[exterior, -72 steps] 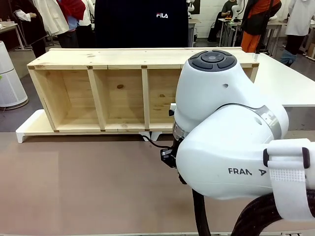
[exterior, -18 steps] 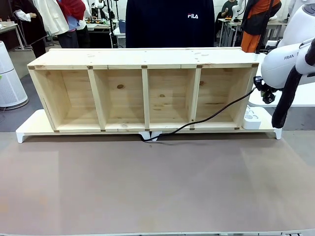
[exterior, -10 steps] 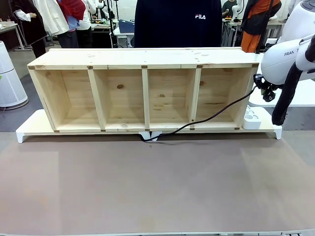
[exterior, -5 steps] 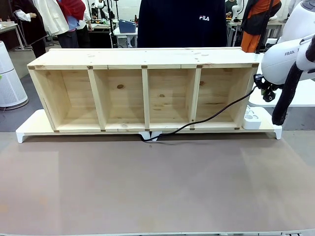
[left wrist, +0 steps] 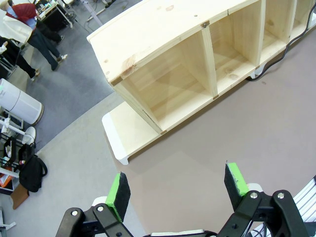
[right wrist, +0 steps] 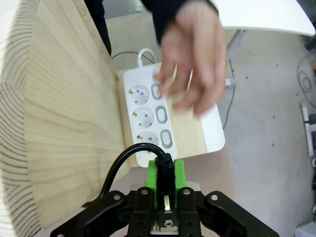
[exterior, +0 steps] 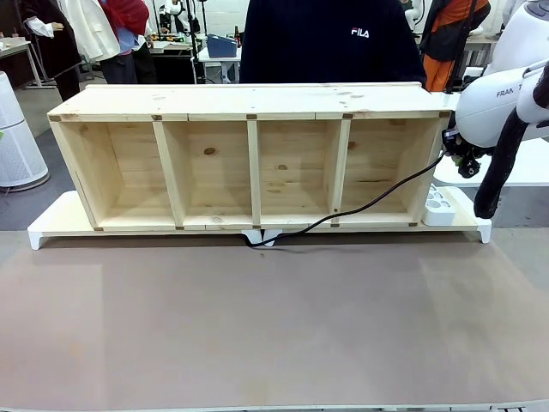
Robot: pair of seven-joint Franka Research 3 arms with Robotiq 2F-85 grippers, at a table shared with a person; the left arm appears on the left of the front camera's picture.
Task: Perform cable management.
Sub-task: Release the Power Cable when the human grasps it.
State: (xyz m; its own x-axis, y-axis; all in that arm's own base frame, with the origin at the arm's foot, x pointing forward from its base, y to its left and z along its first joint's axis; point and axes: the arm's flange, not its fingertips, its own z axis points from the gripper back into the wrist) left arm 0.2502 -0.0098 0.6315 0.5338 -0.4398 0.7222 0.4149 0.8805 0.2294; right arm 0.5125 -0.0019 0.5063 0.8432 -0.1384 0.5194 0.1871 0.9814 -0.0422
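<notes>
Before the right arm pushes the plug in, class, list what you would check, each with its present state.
1. Plug clamped in right gripper: ok.
2. Power strip visible sockets empty: ok.
3. Person's hand clear of the strip: not ok, it hangs over it.
4. Cable running free past the shelf front: ok.
5. Pins lined up with a socket: cannot tell.
6. Left gripper open: ok.

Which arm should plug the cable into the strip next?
Right: the right gripper is shut on the cable at its plug, beside the power strip; the left gripper hangs open at the shelf's other end. Mind the person's hand over the strip.
</notes>
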